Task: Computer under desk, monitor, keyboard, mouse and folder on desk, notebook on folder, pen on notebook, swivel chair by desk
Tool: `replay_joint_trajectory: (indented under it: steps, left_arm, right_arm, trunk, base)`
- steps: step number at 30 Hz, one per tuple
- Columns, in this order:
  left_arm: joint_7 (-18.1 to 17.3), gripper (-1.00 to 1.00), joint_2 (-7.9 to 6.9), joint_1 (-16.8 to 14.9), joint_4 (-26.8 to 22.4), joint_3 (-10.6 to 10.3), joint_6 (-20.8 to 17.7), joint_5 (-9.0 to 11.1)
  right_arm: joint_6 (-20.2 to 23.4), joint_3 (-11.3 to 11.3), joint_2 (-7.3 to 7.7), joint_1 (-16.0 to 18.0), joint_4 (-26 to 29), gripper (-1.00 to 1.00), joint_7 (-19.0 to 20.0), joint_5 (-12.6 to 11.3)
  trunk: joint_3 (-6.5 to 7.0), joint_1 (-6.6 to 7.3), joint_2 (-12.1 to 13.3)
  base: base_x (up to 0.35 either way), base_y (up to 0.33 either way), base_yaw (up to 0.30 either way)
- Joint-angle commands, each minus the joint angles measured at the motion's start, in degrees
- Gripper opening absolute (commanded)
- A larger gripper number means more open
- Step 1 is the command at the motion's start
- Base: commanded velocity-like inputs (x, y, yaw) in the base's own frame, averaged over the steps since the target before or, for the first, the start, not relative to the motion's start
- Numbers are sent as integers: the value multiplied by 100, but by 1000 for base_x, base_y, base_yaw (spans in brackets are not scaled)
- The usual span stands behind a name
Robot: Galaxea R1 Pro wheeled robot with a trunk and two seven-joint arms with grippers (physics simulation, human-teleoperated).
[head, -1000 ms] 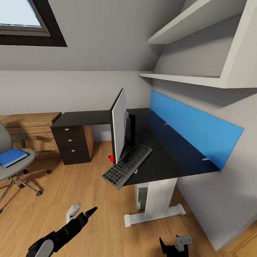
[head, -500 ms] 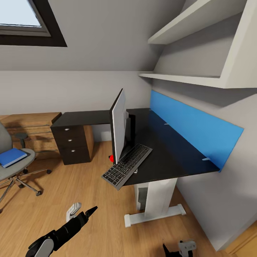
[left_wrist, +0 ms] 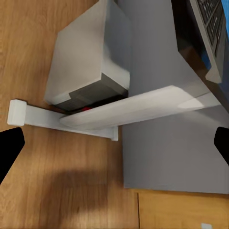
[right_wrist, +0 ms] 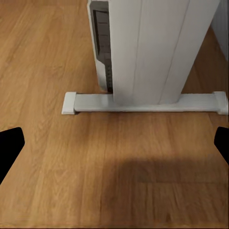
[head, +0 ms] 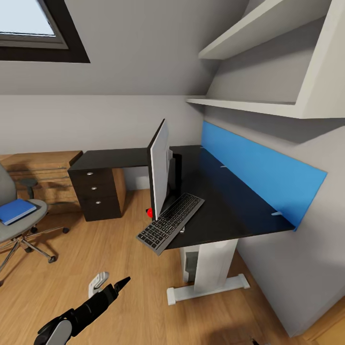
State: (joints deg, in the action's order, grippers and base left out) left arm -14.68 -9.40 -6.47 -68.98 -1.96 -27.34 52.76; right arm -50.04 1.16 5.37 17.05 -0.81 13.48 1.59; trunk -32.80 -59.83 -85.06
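The black-topped desk (head: 225, 201) with its blue back panel stands against the right wall. On it the monitor (head: 159, 167) stands edge-on to me near the front edge. The keyboard (head: 170, 222) lies beside it, one end overhanging the edge. The light-grey computer (head: 190, 262) (left_wrist: 88, 57) (right_wrist: 101, 43) stands under the desk by the white leg (right_wrist: 148, 47). At far left the blue folder (head: 17, 211) lies on the swivel chair (head: 24, 227). My left gripper (head: 110, 283) (left_wrist: 114, 145) hangs open over the floor. My right gripper (right_wrist: 114, 145) is open, facing the desk foot.
A dark drawer unit (head: 98, 191) carries the desk's far wing, with a light-wood dresser (head: 43, 175) behind the chair. White shelves (head: 249, 103) jut out above the desk. The white desk foot (head: 208, 289) lies on the wooden floor (head: 120, 249).
My right gripper has sunk below the bottom edge of the head view. The left arm and the desk things have not moved.
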Motion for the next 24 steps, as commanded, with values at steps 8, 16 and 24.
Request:
replay_joint_trajectory:
  steps: [8,16,24]
  left_arm:
    - [-15,100,17,-3,0,58,-27,83]
    - [-17,100,31,-3,15,80,-34,206]
    - [-32,100,34,-3,16,55,-26,539]
  right_arm:
    - [-144,15,133,-171,-16,100,225,-11]
    - [-177,16,131,-184,-8,100,257,-2]
    - [-173,16,122,-184,-8,100,260,7]
  trunk:
    - [-5,0,-3]
    - [-5,0,-3]
    - [-5,0,-3]
  base:
    - [0,0,0]
    - [0,0,0]
    - [120,-68,0]
